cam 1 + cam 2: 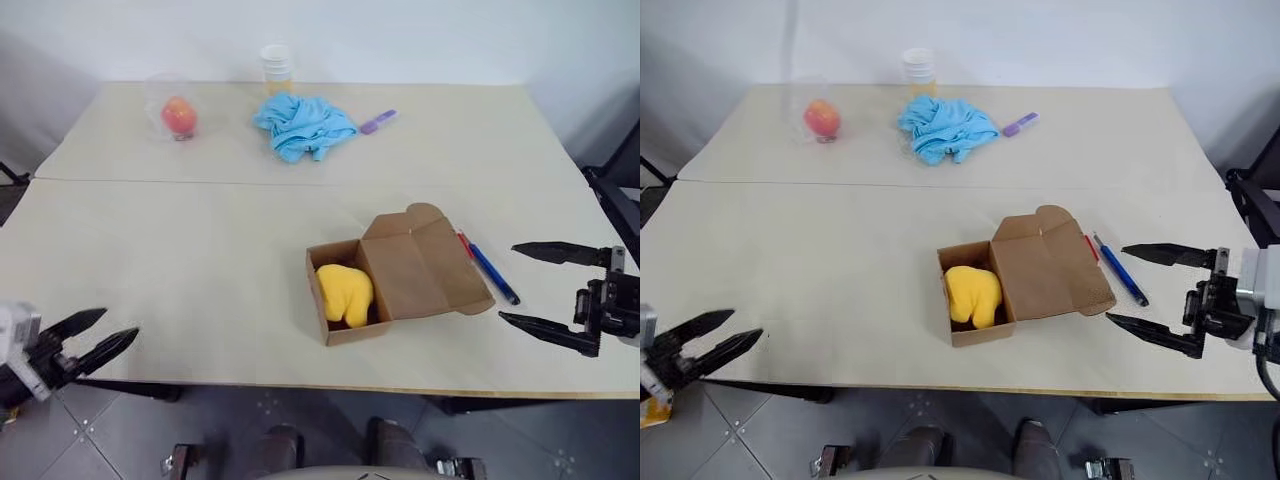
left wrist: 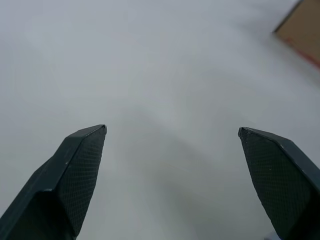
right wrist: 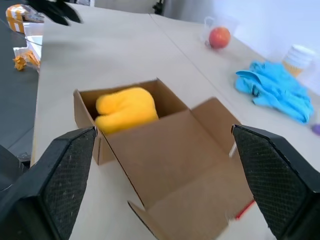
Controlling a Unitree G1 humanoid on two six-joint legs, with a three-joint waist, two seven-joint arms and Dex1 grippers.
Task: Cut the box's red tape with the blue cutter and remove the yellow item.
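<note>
The brown box (image 1: 415, 270) lies open near the table's front edge, its lid folded back to the right. The yellow item (image 1: 345, 292) sits inside it, also seen as a yellow lump (image 3: 125, 107) in the right wrist view. A sliver of red tape (image 1: 463, 241) shows along the lid's right edge. The blue cutter (image 1: 492, 272) lies on the table just right of the lid. My right gripper (image 1: 508, 283) hangs open to the right of the cutter, pointing at the box and holding nothing. My left gripper (image 1: 116, 325) is open and empty at the table's front left edge, far from the box.
At the back of the table are an orange-red fruit in clear plastic (image 1: 178, 117), a crumpled blue cloth (image 1: 303, 125), a purple marker (image 1: 378, 121) and a stack of cups (image 1: 276, 68). A seam (image 1: 200, 182) crosses the table. Dark gear (image 1: 615, 195) stands at the right.
</note>
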